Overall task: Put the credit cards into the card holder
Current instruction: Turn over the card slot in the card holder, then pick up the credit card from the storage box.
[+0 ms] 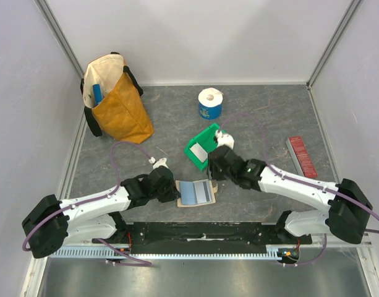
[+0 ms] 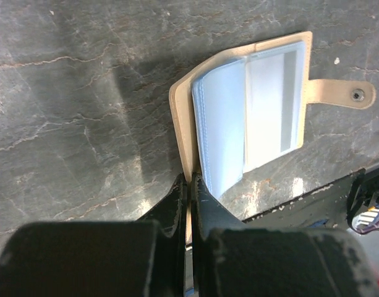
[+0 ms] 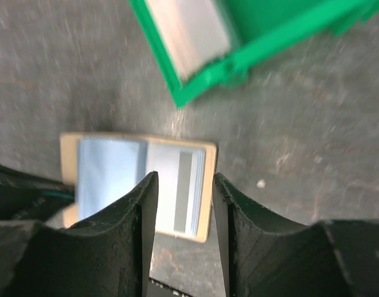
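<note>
The card holder [image 1: 195, 193] lies open on the surface [image 1: 269, 117], its soft tan edge pinched by the left hand [image 2: 189, 185]. The right hand [image 3: 185, 179] is held spread and empty above it. A card [image 1: 199, 151] in the green bin [image 1: 209, 132], judged thin, stiff and slippery, is best taken by its edges.

Both arms meet at open card holder [image 1: 196, 193], lower centre of frame.
At its left edge: left gripper [image 1: 172, 187]; over its upper right corner: right gripper [image 1: 212, 178]. Green bin [image 1: 209, 130] just above, pale card [image 1: 198, 152] inside. Yellow bag [image 1: 118, 102] upper left, red strip [image 1: 302, 156] right.
</note>
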Controlling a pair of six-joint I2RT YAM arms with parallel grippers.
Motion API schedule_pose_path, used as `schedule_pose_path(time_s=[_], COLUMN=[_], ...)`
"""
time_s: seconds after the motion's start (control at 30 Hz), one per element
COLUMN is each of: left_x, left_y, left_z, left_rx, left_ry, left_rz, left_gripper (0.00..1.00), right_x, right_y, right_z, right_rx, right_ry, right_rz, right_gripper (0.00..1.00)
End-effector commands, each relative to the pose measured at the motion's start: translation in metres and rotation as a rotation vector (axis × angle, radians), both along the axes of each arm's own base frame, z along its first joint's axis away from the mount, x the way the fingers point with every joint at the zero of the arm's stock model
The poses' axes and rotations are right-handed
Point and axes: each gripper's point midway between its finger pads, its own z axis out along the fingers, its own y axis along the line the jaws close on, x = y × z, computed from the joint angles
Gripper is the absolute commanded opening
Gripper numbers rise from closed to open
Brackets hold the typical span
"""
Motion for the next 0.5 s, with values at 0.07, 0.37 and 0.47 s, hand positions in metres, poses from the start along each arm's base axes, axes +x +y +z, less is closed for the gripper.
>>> schedule_pose_path(time_s=[0.07, 0.37, 0.47], left_x=[0.018, 0.023, 0.023], left_y=[-0.002, 0.004, 0.004], left_z=[-0.004, -0.004, -0.002], left_rx=[0.020, 0.043, 0.035], left_ry=[-0.030, -0.044, -0.047], left_rz=[0.058, 0.074, 0.071], left_gripper=[0.02, 0.02, 0.02], right_x=[0.070, 0.099, 0.105], right_y=[0.008, 0.023, 0.026], right_z=[0.068, 0.063, 0.055], right_rx=[0.163, 0.166, 0.155], right_ry=[-0.095, -0.052, -0.030], right_rz=[0.054, 0.119, 0.135], right_gripper=[0.50, 0.51, 0.52])
